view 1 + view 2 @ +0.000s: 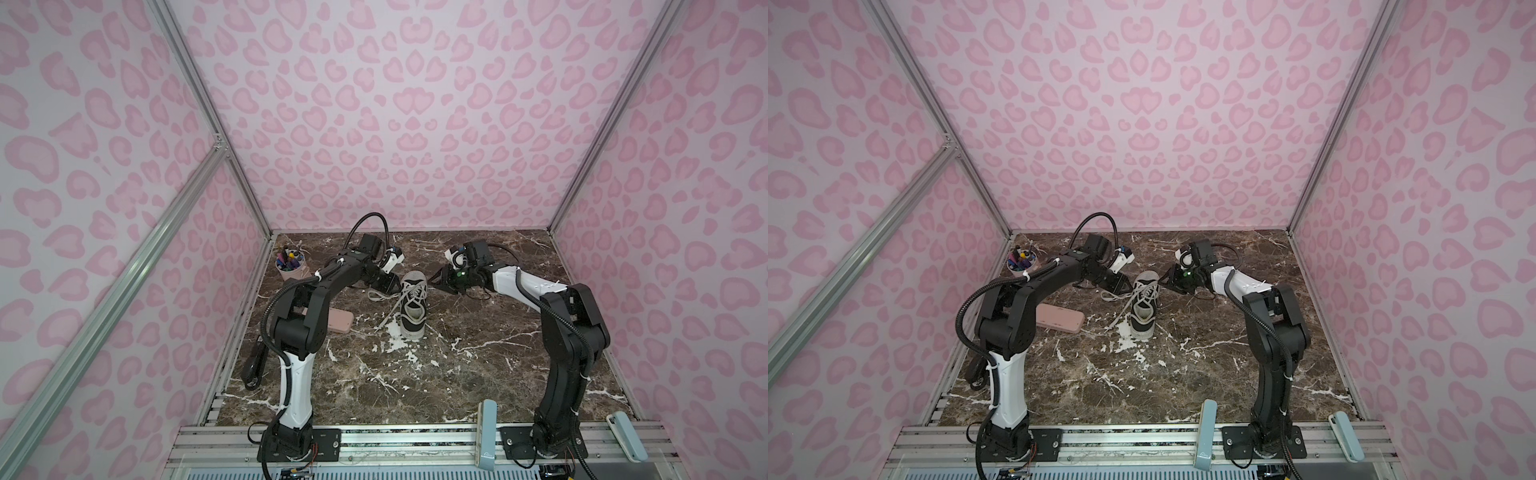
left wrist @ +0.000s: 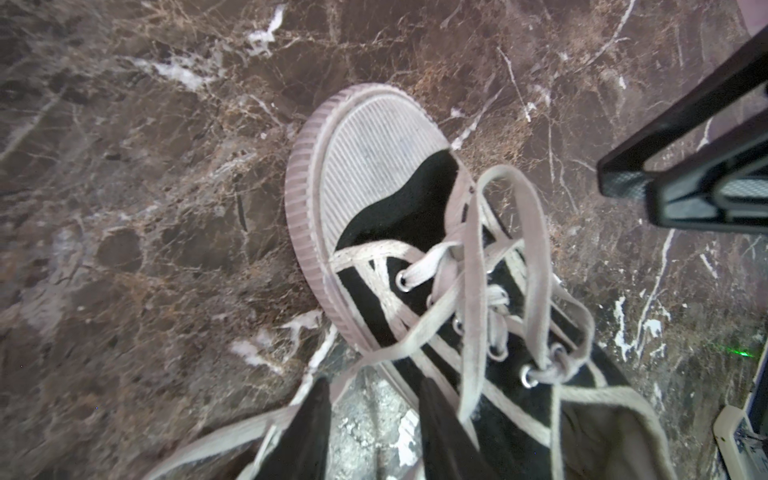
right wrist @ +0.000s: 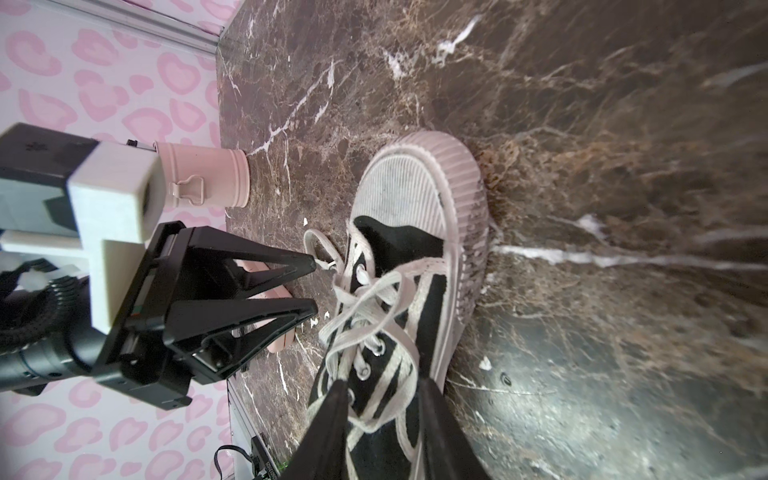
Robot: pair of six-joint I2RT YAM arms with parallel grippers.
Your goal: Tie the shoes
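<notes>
Top views show sneaker [image 1: 412, 309] between left fingers [image 1: 390, 285], right fingers [image 1: 441, 278], perhaps untouched.

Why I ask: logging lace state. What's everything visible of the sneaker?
Small black canvas low-top sneaker, white ribbed rubber sole and toe cap, grey lining. It stands upright on the marble table, toe away from the arm bases. White flat laces are untied, trailing onto the table toward the open left gripper.

Pink leopard-print walls [image 1: 415, 124] all round, and below them a dark marble tabletop [image 1: 436, 386]
Brown stone streaked with white veins (pale blotches mid-table); silver aluminium posts [image 1: 195, 89] run up the corners; a slotted metal rail [image 1: 415, 434] edges the near side
</notes>
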